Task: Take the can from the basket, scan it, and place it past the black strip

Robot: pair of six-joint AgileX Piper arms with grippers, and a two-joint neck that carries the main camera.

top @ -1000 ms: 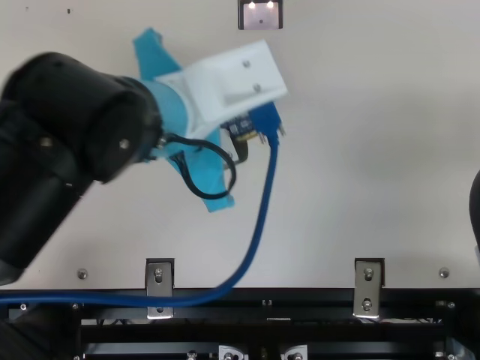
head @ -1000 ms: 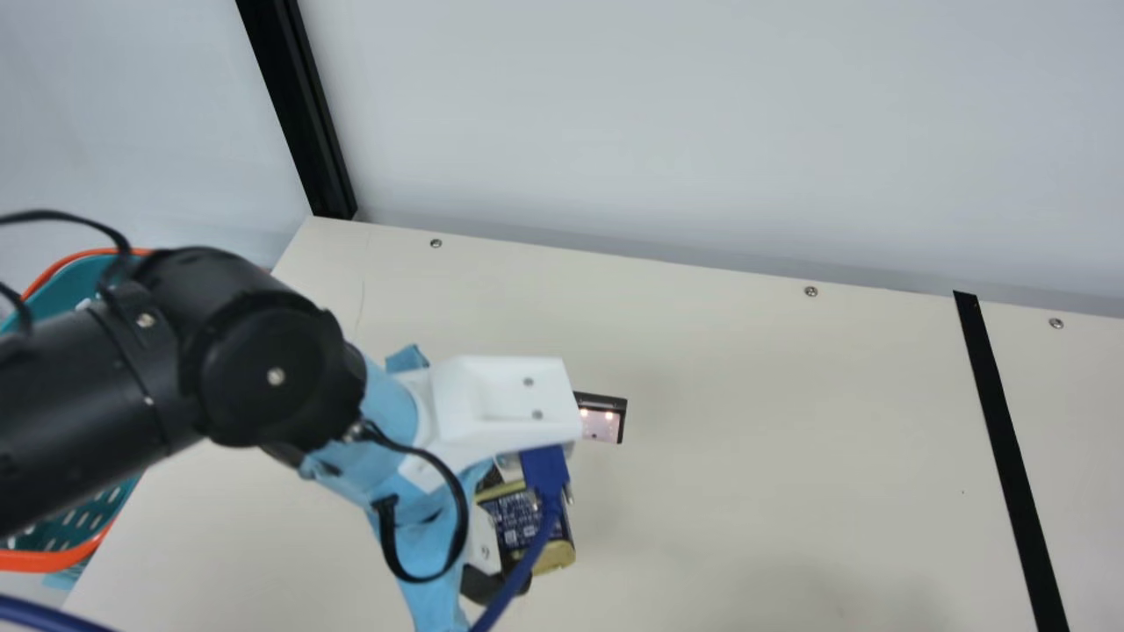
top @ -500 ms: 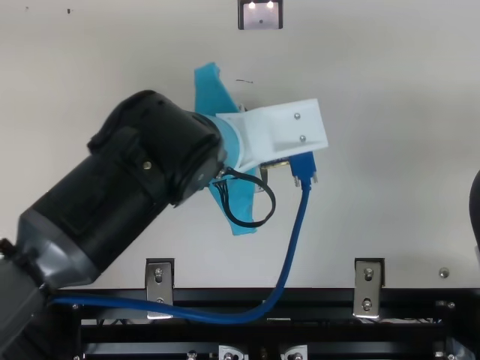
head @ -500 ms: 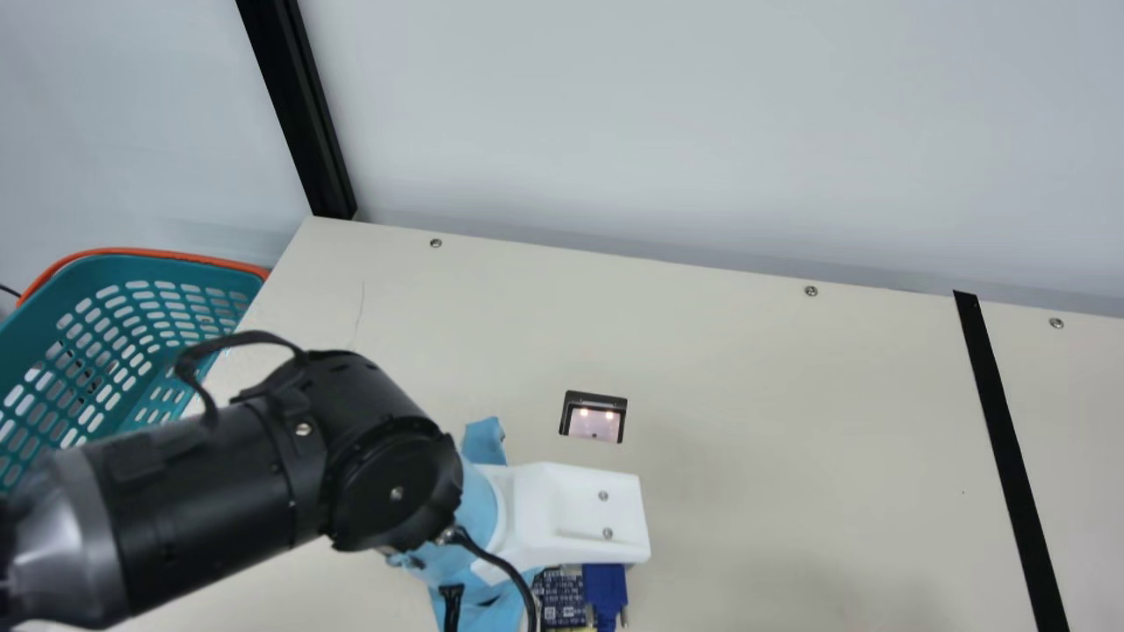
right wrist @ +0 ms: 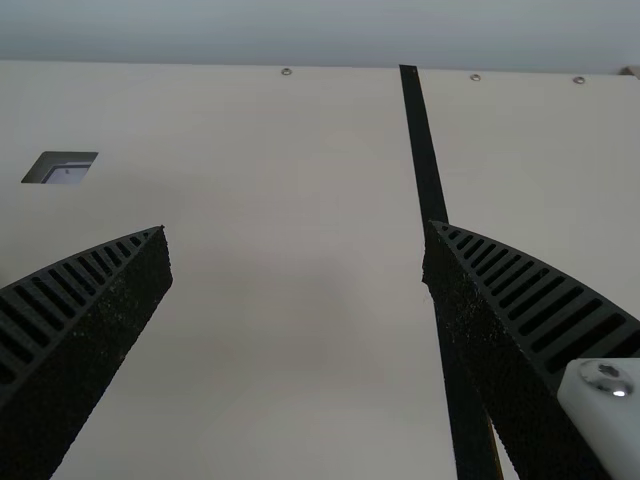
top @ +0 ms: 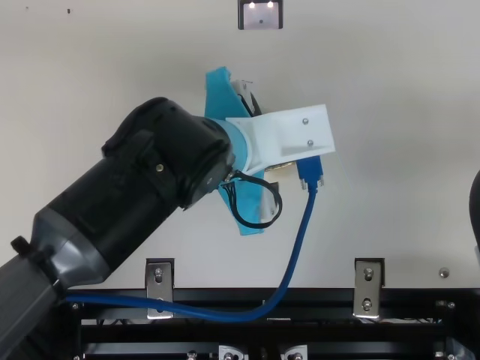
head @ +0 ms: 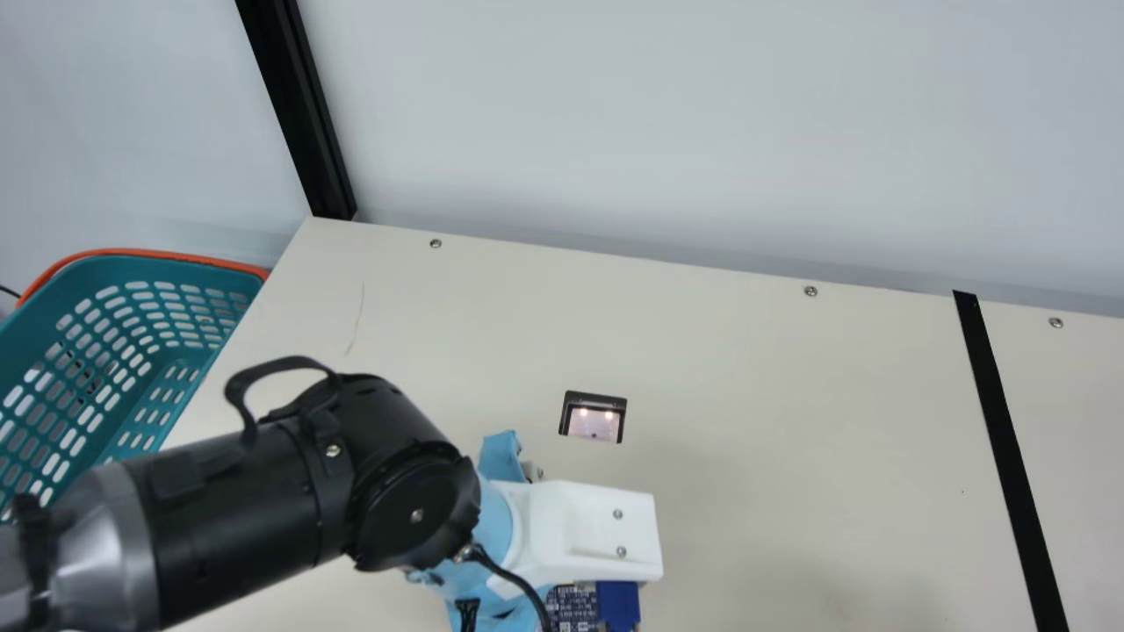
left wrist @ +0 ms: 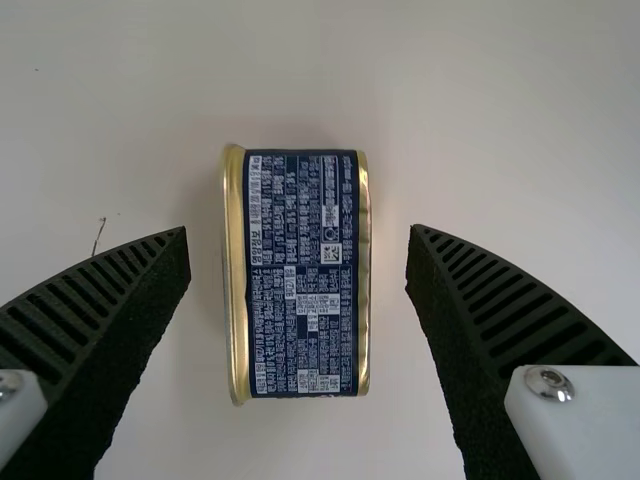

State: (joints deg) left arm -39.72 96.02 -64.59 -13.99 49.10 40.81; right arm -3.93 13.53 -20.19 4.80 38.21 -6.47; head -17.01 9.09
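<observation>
1 can (left wrist: 236, 300), label (left wrist: 305, 275) densely printed, between spread left fingers (top: 256, 106).

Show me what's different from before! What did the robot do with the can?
The left gripper moved the can rightward and closer to the robot, then opened and let it go. The basket, scanner and black strip stayed put.

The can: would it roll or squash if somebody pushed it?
The can probably wouldn't roll, as its outline looks boxy and straight-sided. It should feel stiff, given the metallic gold rims. Its smooth-looking printed side might slip a little.
</observation>
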